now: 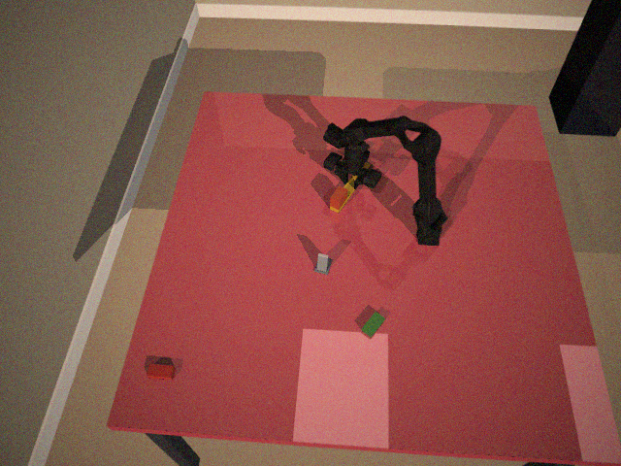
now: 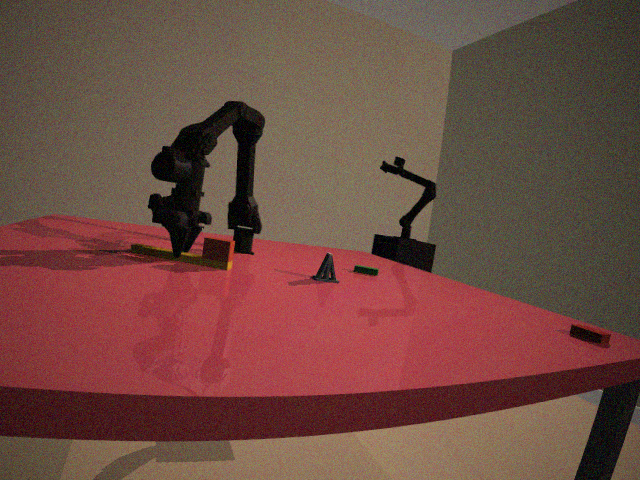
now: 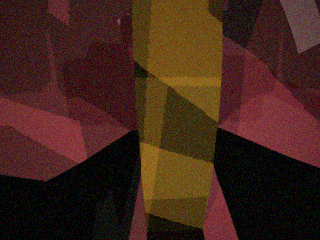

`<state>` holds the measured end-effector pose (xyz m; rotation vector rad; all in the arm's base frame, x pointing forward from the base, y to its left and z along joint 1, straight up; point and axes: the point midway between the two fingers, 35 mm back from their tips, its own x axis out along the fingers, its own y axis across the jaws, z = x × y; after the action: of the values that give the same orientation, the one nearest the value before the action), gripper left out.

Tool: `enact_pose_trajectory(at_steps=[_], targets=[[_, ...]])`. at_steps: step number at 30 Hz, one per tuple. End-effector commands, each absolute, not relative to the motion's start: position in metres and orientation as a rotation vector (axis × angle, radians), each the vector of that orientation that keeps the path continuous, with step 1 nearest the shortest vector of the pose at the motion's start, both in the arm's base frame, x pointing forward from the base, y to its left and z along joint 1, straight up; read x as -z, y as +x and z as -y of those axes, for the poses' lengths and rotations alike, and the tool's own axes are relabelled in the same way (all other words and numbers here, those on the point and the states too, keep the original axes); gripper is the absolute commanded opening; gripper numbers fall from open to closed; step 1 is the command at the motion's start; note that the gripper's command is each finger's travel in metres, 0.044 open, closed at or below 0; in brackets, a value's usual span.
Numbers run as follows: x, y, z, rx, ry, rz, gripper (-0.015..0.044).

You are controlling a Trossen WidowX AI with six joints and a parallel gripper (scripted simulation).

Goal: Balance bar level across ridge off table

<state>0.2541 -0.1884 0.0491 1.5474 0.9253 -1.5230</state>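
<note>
The yellow bar [image 1: 349, 189] [image 2: 193, 258] [image 3: 177, 180] lies low along the table top, with an orange-red block [image 1: 339, 197] [image 2: 218, 251] on its end nearer the ridge. My gripper [image 2: 184, 251] [image 3: 176, 139] is shut on the bar, one finger on each side, partway along it from the block. In the top view the arm hides the fingertips. The grey ridge [image 1: 322, 263] [image 2: 325, 269] stands upright on the table, apart from the bar, with nothing on top of it.
A green block [image 1: 373, 323] [image 2: 366, 270] lies beyond the ridge. A red block [image 1: 160, 370] [image 2: 589, 334] lies near a table corner. My arm's base [image 1: 429, 231] [image 2: 243, 238] stands on the table. A second, small arm [image 2: 419, 194] stands on a dark pedestal behind the table.
</note>
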Motion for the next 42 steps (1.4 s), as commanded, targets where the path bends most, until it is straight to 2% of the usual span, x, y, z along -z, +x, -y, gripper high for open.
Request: enact_pose_trajectory(at_steps=[1, 42], targets=[[-0.053, 0.255, 0.189, 1.523, 1.547, -0.925, 0.0006], [-0.157, 0.252, 0.187, 1.523, 1.541, -0.928, 0.0000]])
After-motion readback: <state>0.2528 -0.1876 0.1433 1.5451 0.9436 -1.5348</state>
